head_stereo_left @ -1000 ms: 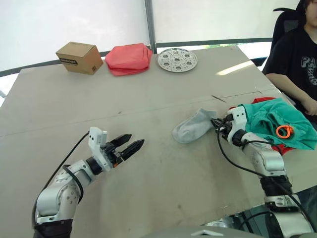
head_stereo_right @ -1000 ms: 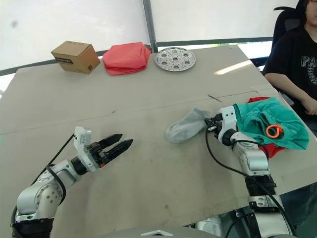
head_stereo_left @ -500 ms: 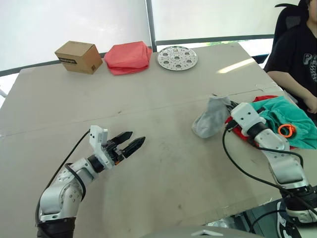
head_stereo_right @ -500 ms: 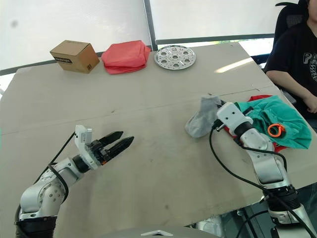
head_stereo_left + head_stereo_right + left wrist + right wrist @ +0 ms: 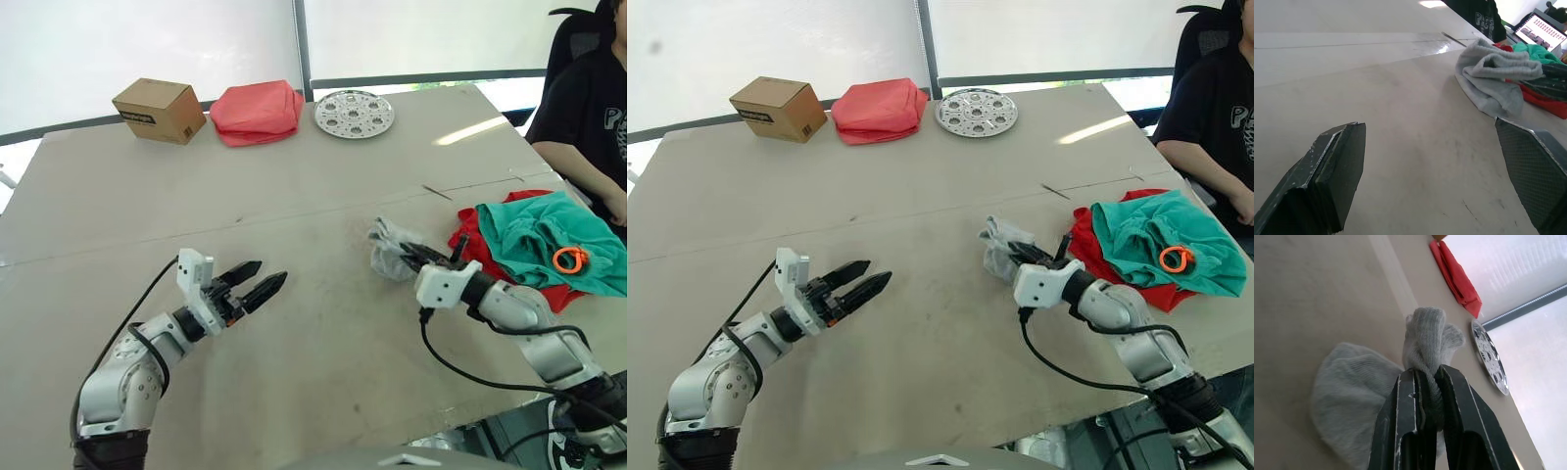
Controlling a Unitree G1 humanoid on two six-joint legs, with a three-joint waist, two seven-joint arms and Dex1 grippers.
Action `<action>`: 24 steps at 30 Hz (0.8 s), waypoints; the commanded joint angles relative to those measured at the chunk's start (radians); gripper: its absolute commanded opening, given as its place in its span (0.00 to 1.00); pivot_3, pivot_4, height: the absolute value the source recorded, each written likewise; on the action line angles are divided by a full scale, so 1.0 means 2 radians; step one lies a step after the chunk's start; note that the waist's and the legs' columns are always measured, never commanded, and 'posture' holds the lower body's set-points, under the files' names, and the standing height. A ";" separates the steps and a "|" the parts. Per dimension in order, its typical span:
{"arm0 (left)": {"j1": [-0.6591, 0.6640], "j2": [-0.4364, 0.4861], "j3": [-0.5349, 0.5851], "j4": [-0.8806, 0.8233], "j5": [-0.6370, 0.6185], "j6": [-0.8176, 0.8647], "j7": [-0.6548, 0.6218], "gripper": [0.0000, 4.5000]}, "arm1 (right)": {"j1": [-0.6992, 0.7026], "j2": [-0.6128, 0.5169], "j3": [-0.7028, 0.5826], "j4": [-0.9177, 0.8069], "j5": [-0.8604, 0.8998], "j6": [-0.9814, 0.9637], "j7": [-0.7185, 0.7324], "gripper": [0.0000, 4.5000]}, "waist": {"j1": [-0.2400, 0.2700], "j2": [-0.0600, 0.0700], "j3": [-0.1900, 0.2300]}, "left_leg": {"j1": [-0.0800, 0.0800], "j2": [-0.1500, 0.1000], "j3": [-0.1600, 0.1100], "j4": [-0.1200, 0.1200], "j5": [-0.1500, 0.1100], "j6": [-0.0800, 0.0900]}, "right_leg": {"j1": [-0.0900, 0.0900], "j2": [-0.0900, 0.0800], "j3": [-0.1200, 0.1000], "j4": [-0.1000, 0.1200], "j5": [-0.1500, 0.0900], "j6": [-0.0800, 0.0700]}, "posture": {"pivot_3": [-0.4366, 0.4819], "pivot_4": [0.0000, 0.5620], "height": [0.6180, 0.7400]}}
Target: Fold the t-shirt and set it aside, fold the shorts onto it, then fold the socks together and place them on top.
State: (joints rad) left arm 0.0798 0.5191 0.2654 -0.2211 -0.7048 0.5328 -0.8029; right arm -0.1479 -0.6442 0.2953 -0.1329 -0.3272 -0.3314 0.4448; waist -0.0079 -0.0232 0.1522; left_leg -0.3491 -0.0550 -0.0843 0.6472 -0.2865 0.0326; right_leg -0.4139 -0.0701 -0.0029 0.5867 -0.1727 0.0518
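The right gripper has swung round, carrying the grey sock it pinches. A second ago the sock lay flat, stretched away from the shorts; it then hung lifted, and now is held crumpled in the gripper near the t-shirt.

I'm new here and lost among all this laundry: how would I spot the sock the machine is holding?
Start at the big tan table and find the red-and-teal clothes heap near its right edge. Just left of that heap, the right gripper pinches a small crumpled sock. It is the only light grey cloth there, far smaller than the t-shirt or shorts.
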 commanded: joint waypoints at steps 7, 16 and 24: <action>0.021 0.048 -0.024 -0.028 0.040 -0.056 -0.079 1.00 | -0.010 -0.016 0.034 0.101 0.009 -0.066 0.075 0.02 | -0.003 -0.001 0.000 | 0.001 0.000 0.000 0.000 0.000 0.000 | 0.000 0.000 0.000 0.000 0.000 0.000 | 0.48 0.27 1.00; 0.042 0.102 -0.041 -0.070 0.045 -0.114 -0.179 1.00 | -0.006 -0.025 -0.020 0.022 0.120 0.041 0.144 0.81 | 0.003 0.000 0.000 | 0.001 0.001 0.000 0.000 0.000 0.000 | 0.001 -0.001 0.001 0.000 0.000 0.000 | 0.48 0.27 1.00; 0.039 0.095 -0.062 -0.064 0.048 -0.165 -0.232 1.00 | 0.060 -0.084 -0.140 -0.254 0.432 0.384 0.181 0.99 | 0.011 0.001 0.001 | -0.002 0.001 -0.001 0.000 -0.001 0.001 | 0.000 -0.001 -0.001 -0.001 -0.001 -0.001 | 0.48 0.27 1.00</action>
State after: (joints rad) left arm 0.1584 0.7068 0.1432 -0.3314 -0.6083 0.2261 -1.2505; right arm -0.0221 -0.7921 0.0966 -0.5304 0.3758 0.3077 0.8221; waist 0.0134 -0.0205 0.1550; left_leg -0.3525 -0.0517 -0.0866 0.6486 -0.2885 0.0348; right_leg -0.4138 -0.0724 -0.0038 0.5842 -0.1745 0.0493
